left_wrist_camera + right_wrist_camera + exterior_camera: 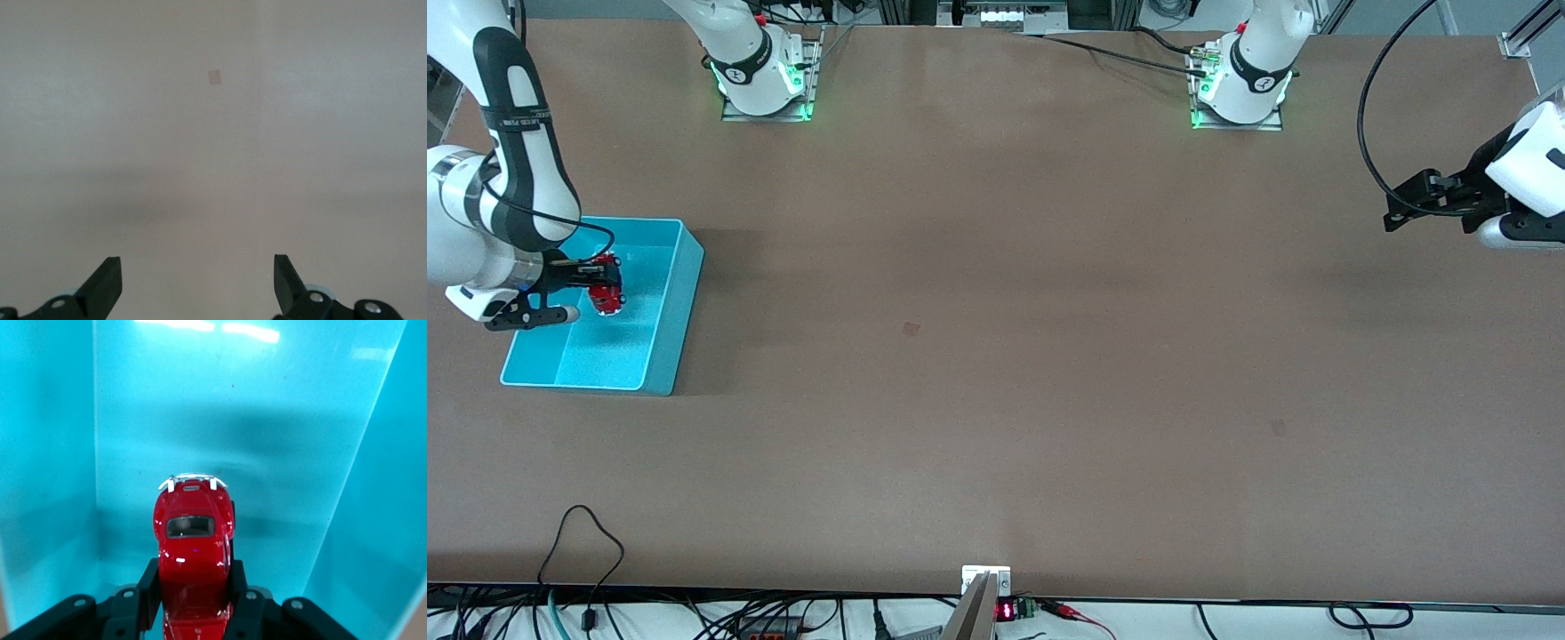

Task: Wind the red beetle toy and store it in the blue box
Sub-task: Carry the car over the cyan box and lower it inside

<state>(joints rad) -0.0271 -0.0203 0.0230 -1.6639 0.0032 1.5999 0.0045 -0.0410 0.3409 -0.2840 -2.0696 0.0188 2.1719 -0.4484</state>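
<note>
The red beetle toy [607, 290] hangs over the inside of the blue box [667, 307], which stands at the right arm's end of the table. My right gripper [596, 283] is shut on the toy, its black fingers pressing both flanks of the glossy red body [193, 553]. In the right wrist view the toy's silvery bumper points down at the box's cyan floor [227, 420], with the box walls rising on either side. My left gripper [1400, 213] waits open and empty above the bare table at the left arm's end; its fingertips [107, 280] stand wide apart over plain brown tabletop.
The brown table [996, 356] stretches between the two arms, with a small dark patch [911, 329] near its middle. Both arm bases [765, 76] stand along the edge farthest from the front camera. Cables run along the nearest edge.
</note>
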